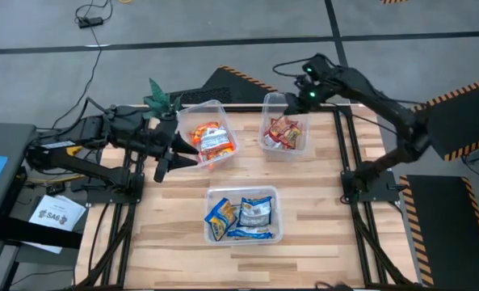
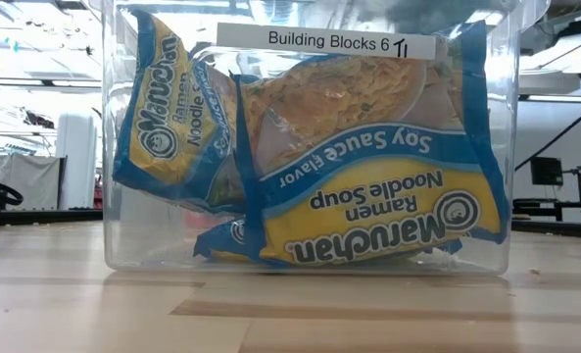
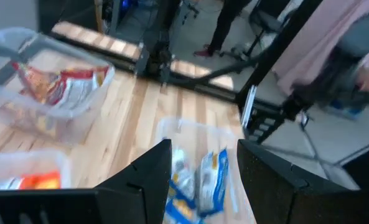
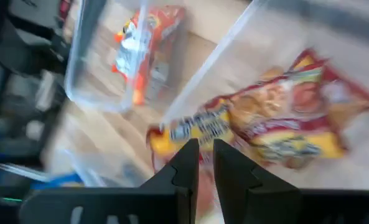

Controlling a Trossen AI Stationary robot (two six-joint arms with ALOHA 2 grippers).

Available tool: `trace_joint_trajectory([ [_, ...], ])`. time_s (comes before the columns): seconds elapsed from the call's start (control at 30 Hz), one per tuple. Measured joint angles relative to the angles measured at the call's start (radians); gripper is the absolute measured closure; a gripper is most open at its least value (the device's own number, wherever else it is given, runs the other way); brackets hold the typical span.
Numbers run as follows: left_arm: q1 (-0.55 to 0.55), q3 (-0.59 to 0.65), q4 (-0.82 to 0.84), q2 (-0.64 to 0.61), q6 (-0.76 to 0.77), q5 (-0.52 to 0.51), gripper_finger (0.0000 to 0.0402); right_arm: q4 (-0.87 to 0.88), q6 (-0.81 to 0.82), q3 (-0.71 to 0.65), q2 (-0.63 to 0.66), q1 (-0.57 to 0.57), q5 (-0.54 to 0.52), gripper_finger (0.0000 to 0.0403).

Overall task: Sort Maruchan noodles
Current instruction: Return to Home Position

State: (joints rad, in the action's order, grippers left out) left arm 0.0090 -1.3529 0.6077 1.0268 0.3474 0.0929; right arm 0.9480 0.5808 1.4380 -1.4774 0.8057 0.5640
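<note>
Maruchan packets lie sorted in three clear tubs. Orange packets fill the far left tub, red ones the far right tub, and blue-yellow ones the near tub. The low view shows the blue-yellow packets close up. My left gripper hovers open at the orange tub's left near corner; in its wrist view it points toward the blue packets. My right gripper hangs over the red tub's far rim, its fingers nearly together above a red packet, holding nothing.
A small green plant stands at the table's far left corner, right behind my left arm. Bare wood lies to the right of the near tub and along the near edge. A person stands in the room beyond the table.
</note>
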Motion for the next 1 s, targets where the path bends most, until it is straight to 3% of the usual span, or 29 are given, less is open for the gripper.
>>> trace_joint_trajectory([
  [0.17,0.000,0.003,0.061,-0.029,-0.008,-0.158,0.0237,0.099,-0.172,-0.008,0.190,-0.097,-0.242,0.0331],
  [0.3,0.000,0.076,-0.077,-0.078,-0.090,-0.249,0.0256,0.093,-0.177,-0.066,0.378,-0.220,-0.312,0.0335],
  [0.43,0.000,0.273,-0.368,-0.168,-0.141,-0.328,0.0308,0.033,-0.048,-0.176,0.568,-0.372,-0.394,0.0362],
  [0.5,0.002,0.398,-0.530,-0.225,-0.139,-0.332,0.0347,-0.017,0.016,-0.237,0.656,-0.458,-0.455,0.0386],
  [0.6,0.003,0.585,-0.711,-0.303,-0.093,-0.278,0.0392,-0.137,0.099,-0.324,0.754,-0.588,-0.561,0.0392],
  [0.83,-0.037,0.949,-0.921,-0.468,0.091,-0.241,0.0401,-0.377,0.048,-0.401,0.788,-0.829,-0.744,0.0396],
  [1.0,-0.112,1.133,-1.053,-0.585,0.139,-0.329,0.0401,-0.390,0.023,-0.402,0.748,-0.917,-0.747,0.0396],
])
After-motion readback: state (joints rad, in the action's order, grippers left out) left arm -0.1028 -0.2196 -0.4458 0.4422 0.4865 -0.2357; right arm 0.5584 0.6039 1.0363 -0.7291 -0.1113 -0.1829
